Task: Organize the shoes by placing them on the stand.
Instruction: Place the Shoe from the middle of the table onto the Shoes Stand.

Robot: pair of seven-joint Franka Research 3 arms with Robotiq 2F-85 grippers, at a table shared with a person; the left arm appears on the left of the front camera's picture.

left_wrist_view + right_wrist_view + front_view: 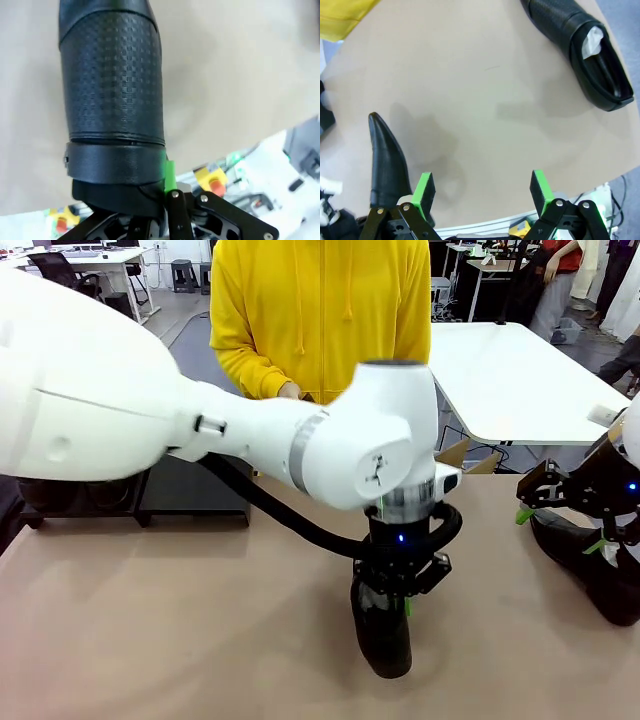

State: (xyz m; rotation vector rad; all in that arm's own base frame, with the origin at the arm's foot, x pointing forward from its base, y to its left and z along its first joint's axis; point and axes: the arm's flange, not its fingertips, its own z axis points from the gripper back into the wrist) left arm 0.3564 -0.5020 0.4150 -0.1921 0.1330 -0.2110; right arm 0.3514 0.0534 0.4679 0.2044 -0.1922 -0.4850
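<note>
Left pincer point(396, 602) is clamping shut on black textured ankle-high shoe point(385, 650), btm centre of front view, above tan surface point(200, 620). Right pincer point(482, 187) is hanging wide open, empty; second black shoe point(580, 55) is lying upper right in its wrist view.

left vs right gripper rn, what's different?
1. The left gripper is shut on a shoe. The right gripper is open, with nothing between its pads.
2. The left gripper points straight down over the middle of the table. The right gripper sits at the table's right side, close to a second shoe.
Shared: both are black with green pads.
</note>
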